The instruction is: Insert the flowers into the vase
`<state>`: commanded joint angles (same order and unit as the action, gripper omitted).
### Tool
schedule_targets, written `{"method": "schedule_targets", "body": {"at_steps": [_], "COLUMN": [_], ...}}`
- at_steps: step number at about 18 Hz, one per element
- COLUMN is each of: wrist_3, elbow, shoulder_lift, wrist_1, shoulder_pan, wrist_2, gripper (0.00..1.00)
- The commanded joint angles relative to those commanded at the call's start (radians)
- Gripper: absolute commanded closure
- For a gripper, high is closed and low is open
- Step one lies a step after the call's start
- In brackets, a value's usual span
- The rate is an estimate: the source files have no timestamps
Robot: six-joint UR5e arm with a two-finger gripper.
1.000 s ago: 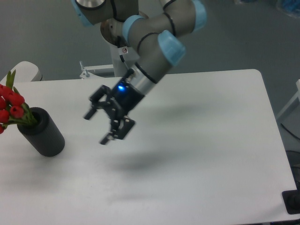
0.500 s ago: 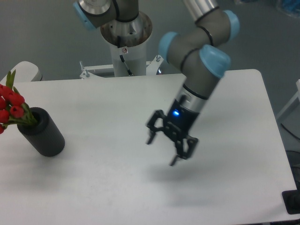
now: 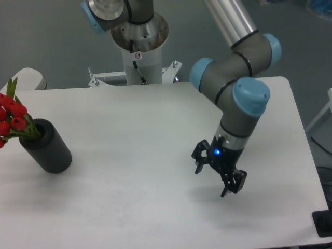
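The black vase [image 3: 47,147] stands at the table's left side, leaning a little. The flowers [image 3: 12,120], red blooms with green leaves, stick out of its top hole toward the left edge of the view. My gripper [image 3: 211,181] hangs well above the table right of centre, far from the vase. Its fingers are spread apart and nothing is between them.
The white table [image 3: 155,207] ends close to the frame's bottom and at the right edge. The arm's white base column [image 3: 140,54] stands behind the table's far edge. A white rounded object [image 3: 28,78] sits at the far left corner.
The arm has swung from near the vase across the table to the right, and the gripper has come lower toward the surface. The vase and flowers have not moved.
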<state>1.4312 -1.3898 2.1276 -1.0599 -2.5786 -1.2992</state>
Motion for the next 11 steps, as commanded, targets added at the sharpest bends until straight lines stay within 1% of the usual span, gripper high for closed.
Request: {"method": "schedule_targets", "body": {"at_steps": [1,4,6,10,11], "wrist_3": [0.009,0.089,0.116,0.136,0.146], "elbow": [0.0,0.005,0.008,0.047,0.055], "shoulder_lift": [0.009,0.032,0.044,0.077,0.078], "wrist_1": [-0.002,-0.017,-0.018,-0.022,-0.035], "shoulder_pan": [0.005,0.034,0.037,0.041,0.047], "wrist_2": [-0.023,-0.199,-0.222,-0.245,-0.259], "gripper": [0.0,0.0,0.0,0.0,0.0]}}
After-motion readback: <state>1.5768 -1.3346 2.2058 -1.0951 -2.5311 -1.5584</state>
